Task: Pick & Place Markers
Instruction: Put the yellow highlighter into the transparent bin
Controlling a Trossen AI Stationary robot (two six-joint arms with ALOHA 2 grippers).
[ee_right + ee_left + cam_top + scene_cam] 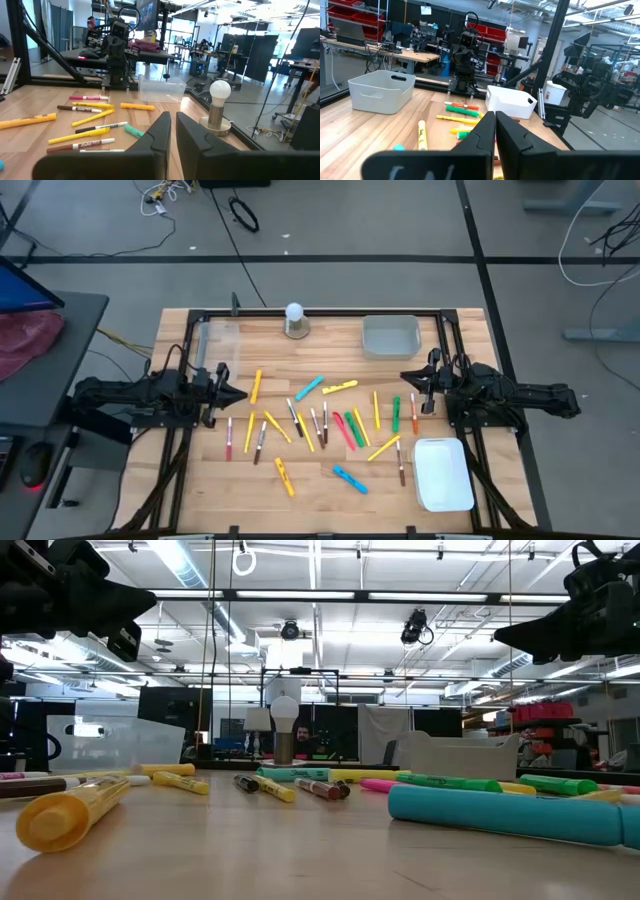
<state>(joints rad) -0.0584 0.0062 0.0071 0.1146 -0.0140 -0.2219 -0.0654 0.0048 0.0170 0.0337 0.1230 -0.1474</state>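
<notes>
Several markers (320,420) in yellow, green, light blue, red and brown lie flat and scattered over the middle of the wooden table. The low view shows a yellow one (70,815) and a light blue one (500,815) up close. My left gripper (240,393) hovers level at the table's left side, pointing toward the markers, shut and holding nothing (495,120). My right gripper (405,377) hovers level at the right side, facing it, also shut with nothing between its fingers (172,120). Both are well above the tabletop.
A clear tray (215,340) stands at the far left and a pale grey bin (390,335) at the far right. A white tray (443,473) sits near the front right. A white ball on a round base (295,320) stands at the far edge.
</notes>
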